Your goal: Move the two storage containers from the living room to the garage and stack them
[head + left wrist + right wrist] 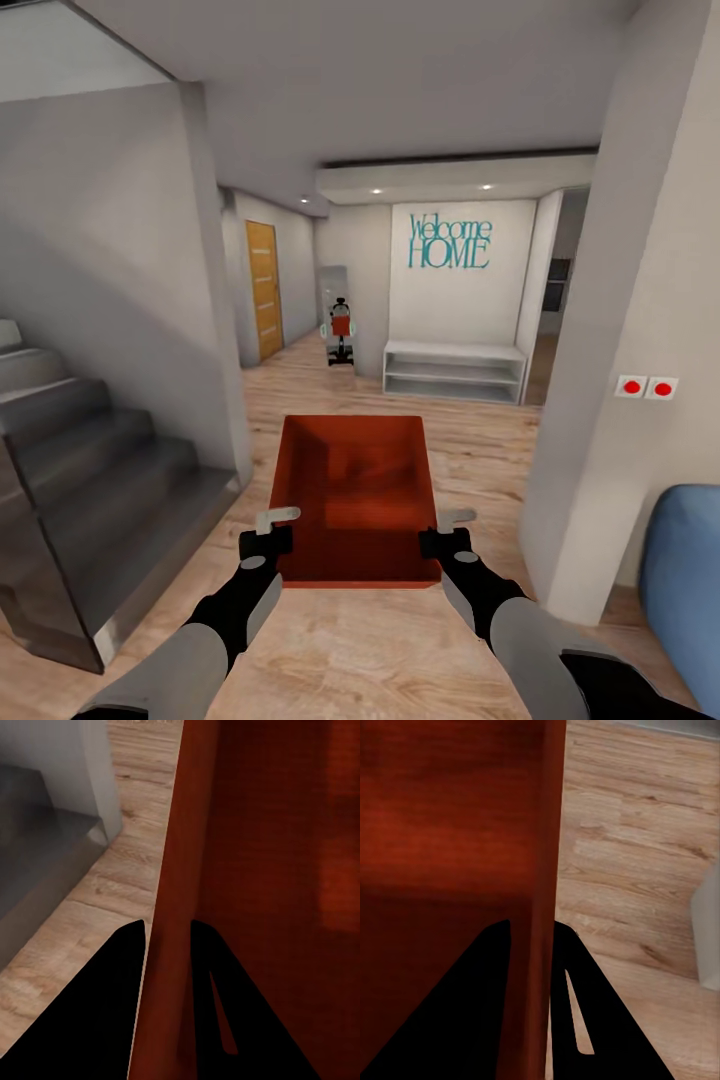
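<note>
— What are you holding?

— One box (358, 495), carried out in front of me. My left gripper (268, 530) is clamped on its left wall and my right gripper (447, 532) on its right wall. In each wrist view the wall runs up between my two fingers (112, 997), one inside the box and one outside.

— And beyond your grippers?

— The open box stretches away from them, over the wood floor (350, 640). Left of my left gripper are the stairs (80, 480). Right of my right gripper stands a white wall (620, 400) with two red buttons (645, 387), and a blue sofa (685, 590) edge nearer me. Farther ahead are a low white shelf (455, 370), a "Welcome HOME" sign (450, 242) and an orange door (264, 290).

— Where is the garage?

— I can't tell from here. This looks like the carrying leg, early in the task.

— How do you carry it well?

— I'd keep both grips equally firm and the box level, hold my arms at a fixed spread so neither wall slips out, and steer down the middle, between the stairs and the wall corner.
</note>
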Controlling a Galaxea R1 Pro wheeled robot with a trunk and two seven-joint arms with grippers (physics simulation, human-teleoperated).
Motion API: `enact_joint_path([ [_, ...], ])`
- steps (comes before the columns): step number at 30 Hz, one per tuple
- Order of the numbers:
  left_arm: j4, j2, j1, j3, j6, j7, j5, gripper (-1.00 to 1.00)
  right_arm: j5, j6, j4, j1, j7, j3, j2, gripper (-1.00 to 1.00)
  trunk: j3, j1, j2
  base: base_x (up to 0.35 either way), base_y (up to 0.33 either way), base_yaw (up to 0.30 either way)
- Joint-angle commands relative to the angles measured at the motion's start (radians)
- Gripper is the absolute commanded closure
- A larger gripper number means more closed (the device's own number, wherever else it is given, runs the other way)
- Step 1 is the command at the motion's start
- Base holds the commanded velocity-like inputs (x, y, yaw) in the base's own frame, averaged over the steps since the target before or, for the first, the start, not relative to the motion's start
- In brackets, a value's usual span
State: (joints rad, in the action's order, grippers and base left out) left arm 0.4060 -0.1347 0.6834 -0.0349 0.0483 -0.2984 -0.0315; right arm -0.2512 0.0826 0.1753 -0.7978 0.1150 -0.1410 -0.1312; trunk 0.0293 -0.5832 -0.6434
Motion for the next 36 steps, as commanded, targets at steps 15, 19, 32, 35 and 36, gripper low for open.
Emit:
enact_joint_path([
  [15, 0.002, 0.026, 0.001, 0.002, 0.053, -0.017, 0.015, 1.00, -0.002, 0.003, -0.004, -0.001, -0.005, -0.045, -0.001, 1.00, 0.002, -0.001, -0.002, 0.322, 0.000, 0.000],
  [19, 0.002, 0.026, 0.001, 0.002, 0.053, -0.018, 0.015, 1.00, -0.002, 0.002, -0.004, -0.001, -0.005, -0.045, -0.001, 1.00, 0.002, -0.001, -0.002, 0.322, 0.000, 0.000],
  [32, 0.002, 0.026, 0.001, 0.001, 0.053, -0.018, 0.015, 1.00, -0.003, 0.003, -0.004, -0.001, -0.005, -0.045, -0.001, 1.00, 0.002, -0.001, -0.002, 0.322, 0.000, 0.000],
  [35, 0.002, 0.026, 0.001, 0.001, 0.053, -0.018, 0.015, 1.00, -0.003, 0.003, -0.004, -0.001, -0.005, -0.045, -0.001, 1.00, 0.002, -0.001, -0.002, 0.322, 0.000, 0.000],
  [36, 0.002, 0.026, 0.001, 0.001, 0.053, -0.018, 0.015, 1.00, -0.003, 0.003, -0.004, -0.001, -0.005, -0.045, -0.001, 1.00, 0.002, -0.001, -0.002, 0.322, 0.000, 0.000],
])
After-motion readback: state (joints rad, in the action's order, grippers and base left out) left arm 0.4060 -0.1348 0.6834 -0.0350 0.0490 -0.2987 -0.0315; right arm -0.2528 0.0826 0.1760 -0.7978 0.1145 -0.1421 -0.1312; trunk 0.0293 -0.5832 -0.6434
